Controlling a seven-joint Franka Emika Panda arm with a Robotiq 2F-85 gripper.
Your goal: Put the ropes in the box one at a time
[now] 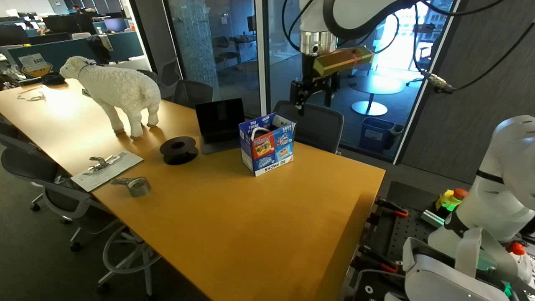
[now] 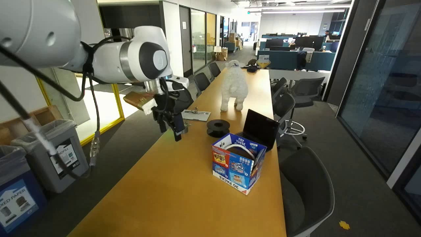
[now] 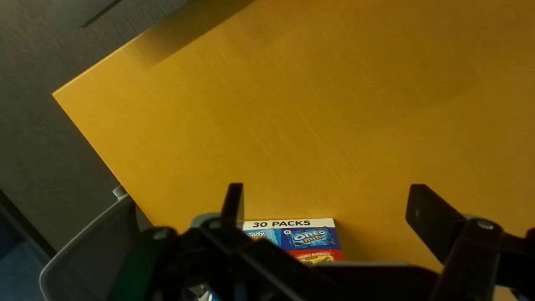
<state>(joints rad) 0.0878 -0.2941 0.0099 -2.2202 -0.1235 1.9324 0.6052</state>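
Observation:
The box [image 1: 267, 155], blue with red and white print, stands open-topped on the wooden table; it also shows in an exterior view [image 2: 234, 169] and in the wrist view [image 3: 311, 239], partly hidden by the gripper. A white rope [image 2: 239, 145] curves in an arc inside the box, just at its opening; part of it also shows in an exterior view [image 1: 259, 130]. I cannot tell whether more ropes lie inside. No rope shows on the table. My gripper [image 1: 314, 104] hangs in the air above the table, apart from the box, its fingers [image 3: 326, 188] wide open and empty.
A dark laptop [image 1: 220, 121] stands close behind the box. A black spool [image 1: 179, 150], a tape roll [image 1: 138, 187], a clipboard [image 1: 108, 170] and a white plush sheep [image 1: 121, 90] are farther along the table [image 1: 250, 217]. A chair [image 2: 307, 191] stands at the edge near the box.

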